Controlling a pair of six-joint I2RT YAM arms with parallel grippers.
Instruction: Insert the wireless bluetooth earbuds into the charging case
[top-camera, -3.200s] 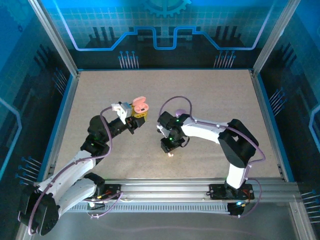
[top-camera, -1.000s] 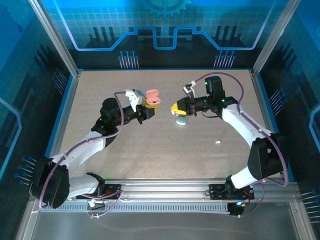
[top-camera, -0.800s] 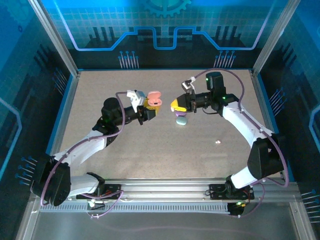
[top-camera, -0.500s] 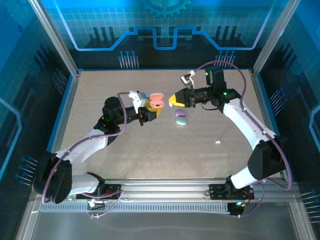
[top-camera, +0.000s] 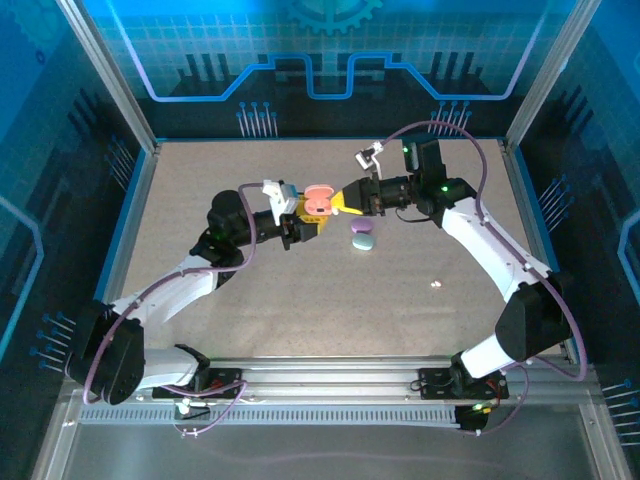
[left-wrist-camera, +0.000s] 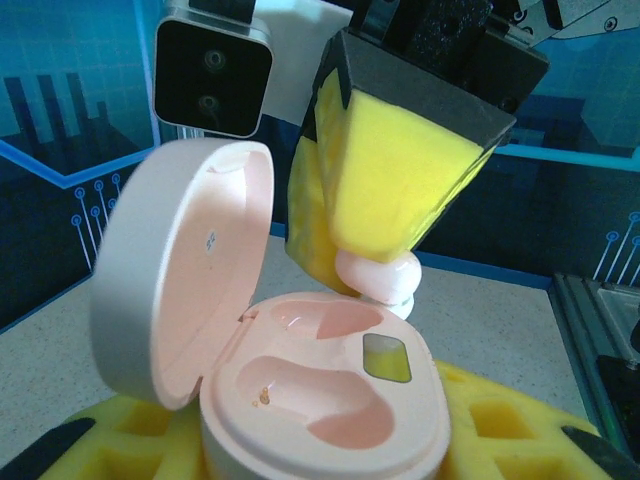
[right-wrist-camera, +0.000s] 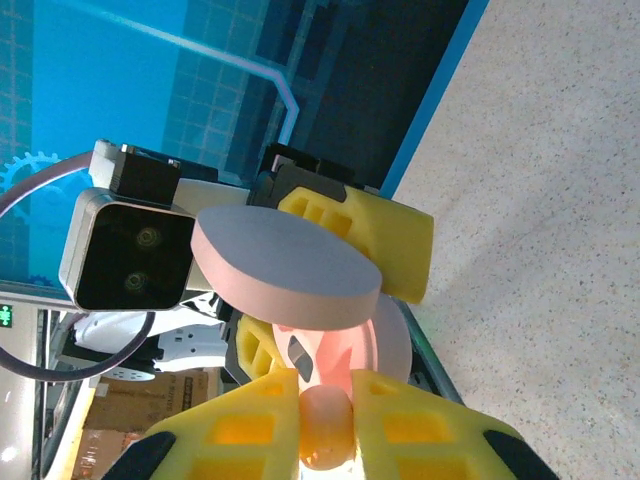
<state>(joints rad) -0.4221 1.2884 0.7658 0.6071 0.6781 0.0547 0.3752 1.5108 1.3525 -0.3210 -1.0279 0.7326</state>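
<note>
The right claw (top-camera: 345, 199) is clenched on a small glossy pale-pink earbud (left-wrist-camera: 378, 281). Its yellow foam fingertips (left-wrist-camera: 390, 190) pinch the earbud just outside the right rim of an open, smooth pink pebble-shaped charging case (left-wrist-camera: 322, 392); contact cannot be told. The left claw (top-camera: 303, 220) grasps that case by its base between yellow foam pads (left-wrist-camera: 495, 430), with the lid (left-wrist-camera: 180, 270) tilted up. They meet over the bench's middle, toward its far edge, with bare speckled bench (top-camera: 200, 180) all round. The top view adds a lilac-and-teal pebble-shaped case (top-camera: 362, 233) just beside them and a tiny pale bit (top-camera: 435, 284) nearer the right edge. The right wrist view shows the lid's flat outer face.
</note>
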